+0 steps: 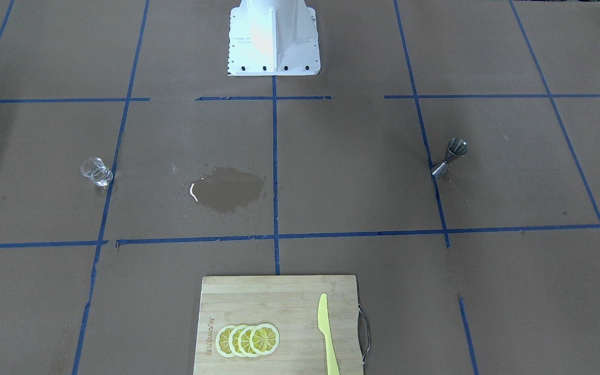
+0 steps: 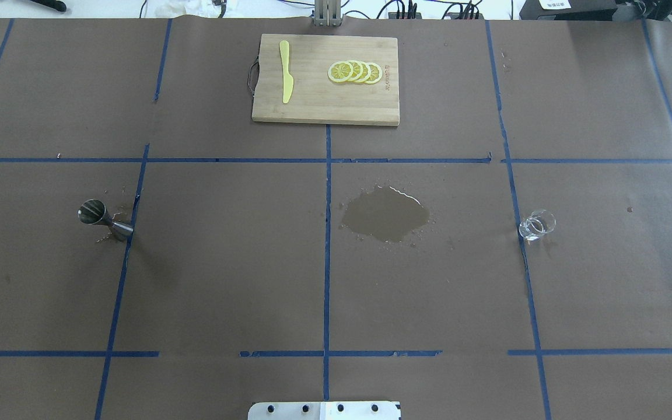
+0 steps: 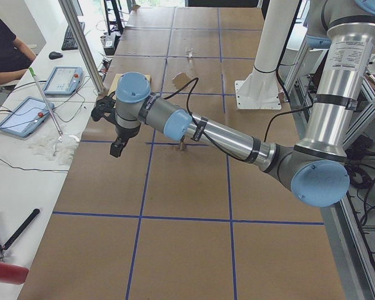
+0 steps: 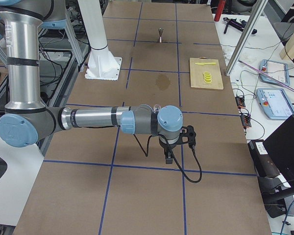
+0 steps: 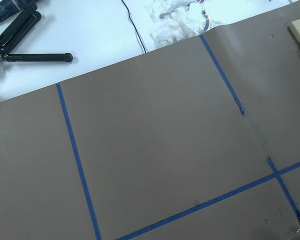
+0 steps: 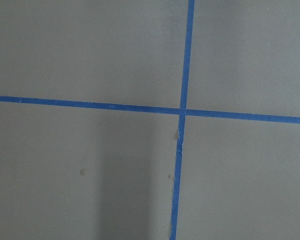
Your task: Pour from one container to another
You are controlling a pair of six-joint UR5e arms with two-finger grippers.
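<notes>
The small clear glass cup (image 2: 536, 225) (image 1: 96, 172) stands upright beside a blue tape line on the robot's right half. On the left half the steel jigger (image 2: 104, 219) (image 1: 451, 158) stands upright by another tape line. Neither gripper shows in the overhead or front views. Only the side views show them: my left gripper (image 3: 117, 148) hangs above the paper, apart from the jigger (image 3: 182, 147), and my right gripper (image 4: 169, 157) hangs near the table's right end, apart from the glass (image 4: 157, 106). The left one is open. Whether the right one is open or shut I cannot tell. The right wrist view shows only paper and tape.
A wet spill (image 2: 387, 214) darkens the paper between the two containers. A bamboo cutting board (image 2: 312, 108) at the far middle carries a yellow knife (image 2: 285, 71) and lemon slices (image 2: 354, 72). The robot's white base (image 1: 273, 39) stands at the near middle.
</notes>
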